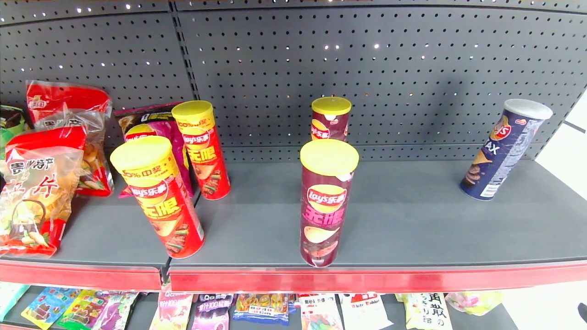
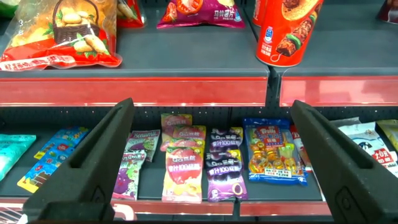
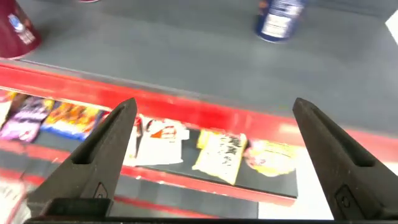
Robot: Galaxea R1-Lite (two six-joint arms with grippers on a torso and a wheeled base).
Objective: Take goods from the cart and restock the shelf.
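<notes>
I see left gripper and right gripper spread, empty. Rear maroon can partly hidden behind front maroon can; lower-shelf packets cut off.

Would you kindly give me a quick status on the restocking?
Left claw open, empty. Right claw the same. Blue can stands alone, shelf right. Nothing blocking.

grey pegboard behind | snack bags far left | flat packets in a row, lower tier
</notes>
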